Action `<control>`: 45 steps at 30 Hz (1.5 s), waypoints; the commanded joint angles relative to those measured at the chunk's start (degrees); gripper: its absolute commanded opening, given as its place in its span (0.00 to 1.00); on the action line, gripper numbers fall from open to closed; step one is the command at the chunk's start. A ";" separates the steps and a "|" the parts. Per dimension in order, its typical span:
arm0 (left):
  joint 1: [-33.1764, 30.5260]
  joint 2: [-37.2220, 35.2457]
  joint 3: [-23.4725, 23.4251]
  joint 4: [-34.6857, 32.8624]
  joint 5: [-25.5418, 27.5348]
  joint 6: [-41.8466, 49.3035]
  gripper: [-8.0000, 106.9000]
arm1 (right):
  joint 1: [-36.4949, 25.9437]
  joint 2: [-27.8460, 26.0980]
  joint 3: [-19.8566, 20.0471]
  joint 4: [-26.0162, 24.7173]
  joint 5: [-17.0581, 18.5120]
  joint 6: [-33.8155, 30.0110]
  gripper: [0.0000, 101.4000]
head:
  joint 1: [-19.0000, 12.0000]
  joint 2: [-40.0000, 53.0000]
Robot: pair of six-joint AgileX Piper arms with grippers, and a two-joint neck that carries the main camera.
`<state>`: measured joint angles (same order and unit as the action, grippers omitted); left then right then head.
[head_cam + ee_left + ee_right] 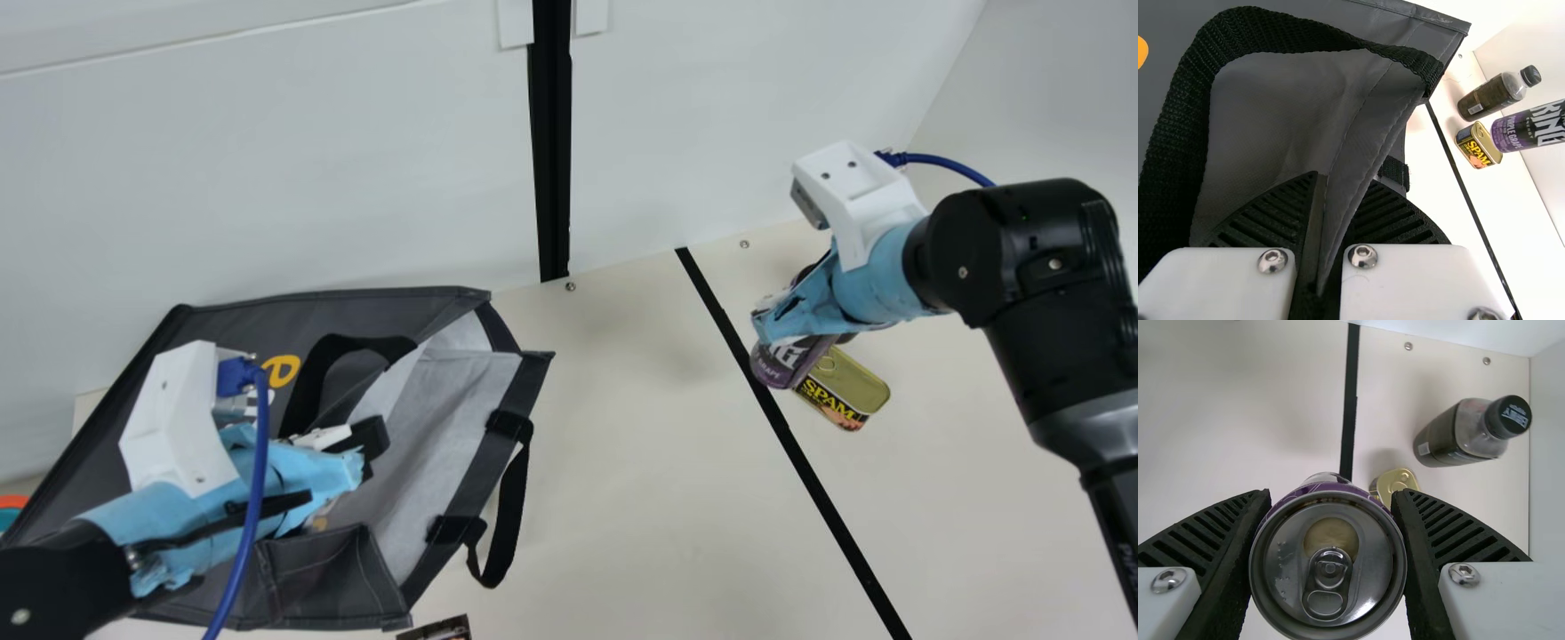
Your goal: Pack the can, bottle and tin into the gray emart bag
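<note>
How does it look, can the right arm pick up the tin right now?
Probably not: the right gripper has the purple can between its fingers, though nothing seems to lie on the tin itself.

Looks like matt cloth on the bag (231, 324), with coarse webbing in the strap (1271, 30). Shines like smooth metal on top of the can (1328, 567) and the tin (855, 380). Seems glossy plastic on the bottle (1465, 435), smooth and matt on the desk (622, 498).

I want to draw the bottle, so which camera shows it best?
The right wrist view: the bottle looks biggest there, and nothing covers it. The left wrist view shows it too, but smaller. In the main view, the right gripper hides most of it.
</note>
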<state>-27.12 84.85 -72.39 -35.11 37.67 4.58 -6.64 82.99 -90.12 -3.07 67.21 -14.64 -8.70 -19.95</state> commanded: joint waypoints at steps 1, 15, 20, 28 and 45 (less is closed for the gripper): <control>0.00 0.00 0.00 0.00 0.00 0.00 0.16 | 1.35 -0.16 0.21 -0.27 -0.08 0.36 0.00 | -1.30 -0.05; 0.00 0.00 0.00 0.00 0.00 0.00 0.16 | 10.12 -0.98 1.05 -2.08 0.12 2.47 0.00 | -1.30 -0.05; 0.00 0.00 0.00 0.00 0.00 0.00 0.16 | 12.79 -1.23 0.69 -1.06 0.97 2.05 0.00 | -1.30 -0.05; 0.00 0.00 0.00 0.00 0.00 0.00 0.16 | 16.07 -1.45 -0.04 2.39 2.69 0.64 0.00 | -1.30 -0.05; 0.00 0.00 0.00 0.00 0.00 0.00 0.16 | 21.18 -3.22 3.17 8.76 2.69 -1.78 0.00 | -1.30 -0.05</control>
<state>-27.12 84.85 -72.39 -35.11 37.67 4.58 14.38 79.81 -86.96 5.36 69.92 -16.37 -8.70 -19.95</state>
